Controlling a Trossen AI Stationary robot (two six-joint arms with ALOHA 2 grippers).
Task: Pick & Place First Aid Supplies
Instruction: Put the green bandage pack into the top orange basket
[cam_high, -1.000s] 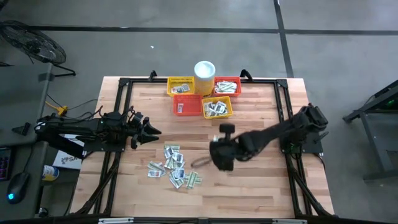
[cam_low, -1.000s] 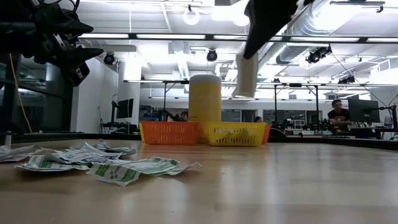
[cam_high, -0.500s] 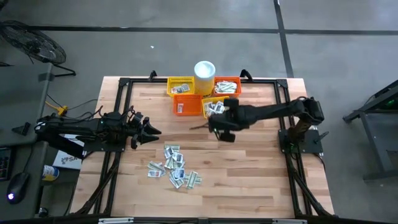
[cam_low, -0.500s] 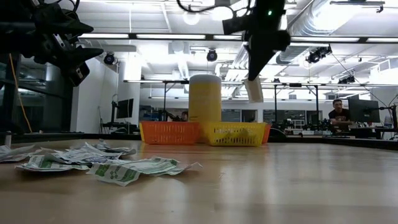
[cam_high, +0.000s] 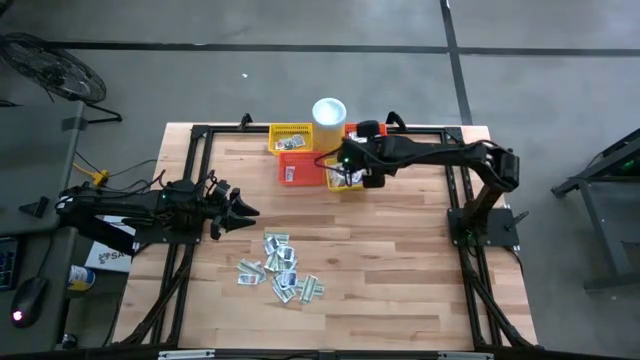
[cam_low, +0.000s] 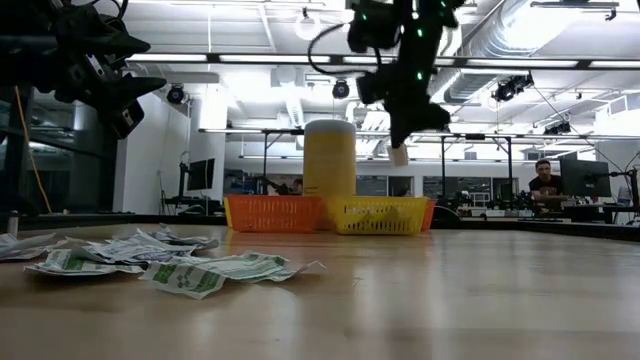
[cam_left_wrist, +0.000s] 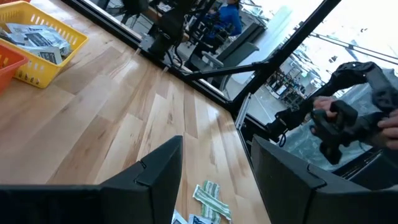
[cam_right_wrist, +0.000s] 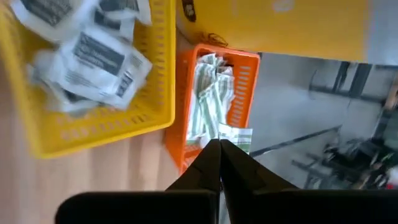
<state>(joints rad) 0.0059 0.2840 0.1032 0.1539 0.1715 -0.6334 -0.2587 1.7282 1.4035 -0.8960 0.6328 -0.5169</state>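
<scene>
Right wrist view: my right gripper (cam_right_wrist: 219, 144), pinched shut on 1 green-and-white sachet (cam_right_wrist: 235, 137), hangs above the orange basket (cam_right_wrist: 239, 74) for sorting.

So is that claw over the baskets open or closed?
Closed. The right gripper has its fingers pressed together on a green-striped sachet, above the orange basket.

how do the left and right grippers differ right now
The left gripper is open and empty; the right gripper is shut on a packet. The left is near the table's left edge; the right reaches over the baskets at the far side. Both have two dark fingers.
</scene>
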